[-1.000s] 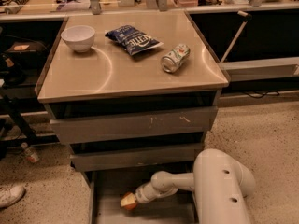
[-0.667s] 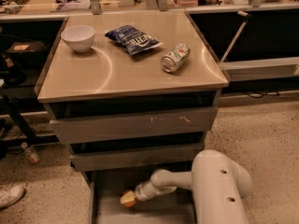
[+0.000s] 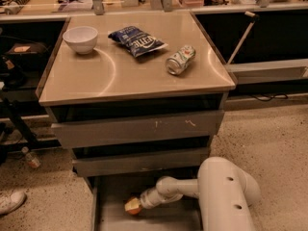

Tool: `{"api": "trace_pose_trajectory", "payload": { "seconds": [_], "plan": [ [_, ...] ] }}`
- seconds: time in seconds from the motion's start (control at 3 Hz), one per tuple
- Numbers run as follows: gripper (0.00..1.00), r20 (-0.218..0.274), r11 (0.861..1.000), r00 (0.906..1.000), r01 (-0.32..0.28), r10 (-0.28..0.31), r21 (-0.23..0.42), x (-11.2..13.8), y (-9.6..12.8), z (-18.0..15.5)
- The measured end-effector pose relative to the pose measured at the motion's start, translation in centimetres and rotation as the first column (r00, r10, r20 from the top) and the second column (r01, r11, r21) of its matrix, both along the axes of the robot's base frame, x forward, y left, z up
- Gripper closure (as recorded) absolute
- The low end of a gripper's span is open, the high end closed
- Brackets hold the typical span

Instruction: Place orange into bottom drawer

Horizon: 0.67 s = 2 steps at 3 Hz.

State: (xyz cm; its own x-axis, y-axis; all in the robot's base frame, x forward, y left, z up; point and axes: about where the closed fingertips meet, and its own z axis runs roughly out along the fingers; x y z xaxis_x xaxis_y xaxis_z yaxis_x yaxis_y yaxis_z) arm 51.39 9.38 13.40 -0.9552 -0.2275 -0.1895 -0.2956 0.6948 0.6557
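Observation:
The bottom drawer [image 3: 114, 190] is pulled open at the foot of the grey cabinet, a shallow tray with a flat floor. My gripper [image 3: 136, 206] reaches into it from the right, low over the floor. It is shut on the orange [image 3: 131, 208], which sits at its tip just above or on the drawer floor, near the drawer's middle. The white arm [image 3: 226, 191] fills the right side of the drawer and hides that part of it.
Above are the middle drawer [image 3: 139, 161] and the wide scratched top drawer [image 3: 139, 128]. On the cabinet top stand a white bowl [image 3: 80, 38], a blue chip bag [image 3: 137, 40] and a tipped can [image 3: 180, 59]. A shoe [image 3: 10, 202] and a bottle [image 3: 30, 158] lie on the floor at left.
The arm's big link has shifted slightly to the left. The orange and gripper stay at nearly the same spot in the bottom drawer.

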Motion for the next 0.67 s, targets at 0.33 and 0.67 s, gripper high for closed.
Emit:
{"api": "trace_pose_trajectory", "payload": {
  "seconds": [0.33, 0.67],
  "plan": [
    [1.00, 0.000, 1.000, 1.0000, 0.007, -0.007, 0.000, 0.15, -0.17, -0.20],
    [0.82, 0.000, 1.000, 1.0000, 0.007, -0.007, 0.000, 0.15, -0.17, -0.20]
  ]
}}
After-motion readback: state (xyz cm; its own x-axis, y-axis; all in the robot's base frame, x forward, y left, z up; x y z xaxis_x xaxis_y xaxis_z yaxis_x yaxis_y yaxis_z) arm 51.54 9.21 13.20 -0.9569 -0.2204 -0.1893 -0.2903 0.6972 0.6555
